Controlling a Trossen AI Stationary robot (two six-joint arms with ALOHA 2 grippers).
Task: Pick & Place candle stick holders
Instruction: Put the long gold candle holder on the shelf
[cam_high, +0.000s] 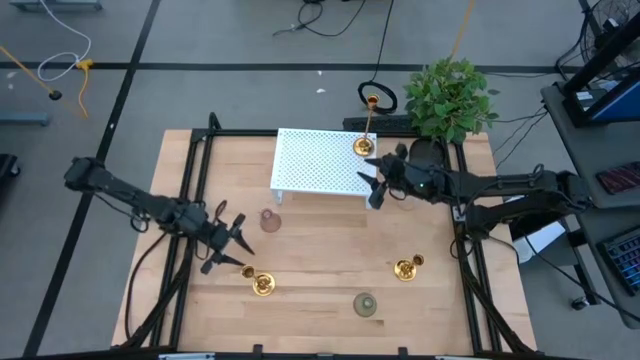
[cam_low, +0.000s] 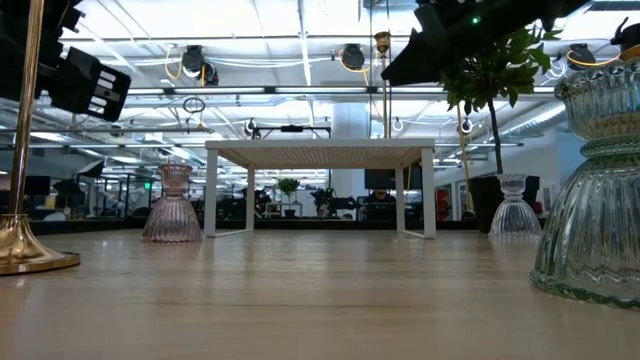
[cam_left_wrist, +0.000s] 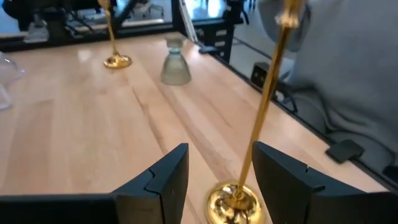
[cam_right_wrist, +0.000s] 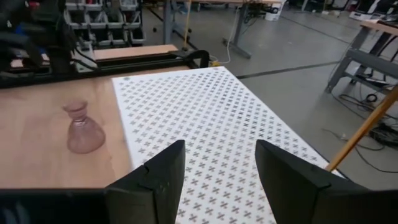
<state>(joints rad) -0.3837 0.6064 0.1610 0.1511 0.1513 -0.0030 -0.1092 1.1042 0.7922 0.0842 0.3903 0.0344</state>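
Observation:
Three gold candlesticks show. One (cam_high: 262, 284) stands on its round base at the table's near left, one (cam_high: 406, 267) at the near right, and one (cam_high: 364, 146) on the white perforated stand (cam_high: 320, 165). My left gripper (cam_high: 240, 244) is open. In the left wrist view its fingers stand on either side of the near-left candlestick's base (cam_left_wrist: 233, 204), and the stem (cam_left_wrist: 264, 106) rises between them; I see no touch. My right gripper (cam_high: 375, 185) is open and empty over the stand's right end (cam_right_wrist: 211, 124).
A pink glass holder (cam_high: 270, 220) stands in front of the stand. A greenish glass holder (cam_high: 365, 304) stands at the near edge and a clear one (cam_low: 514, 210) at the right behind. A potted plant (cam_high: 450, 100) is at the far right corner.

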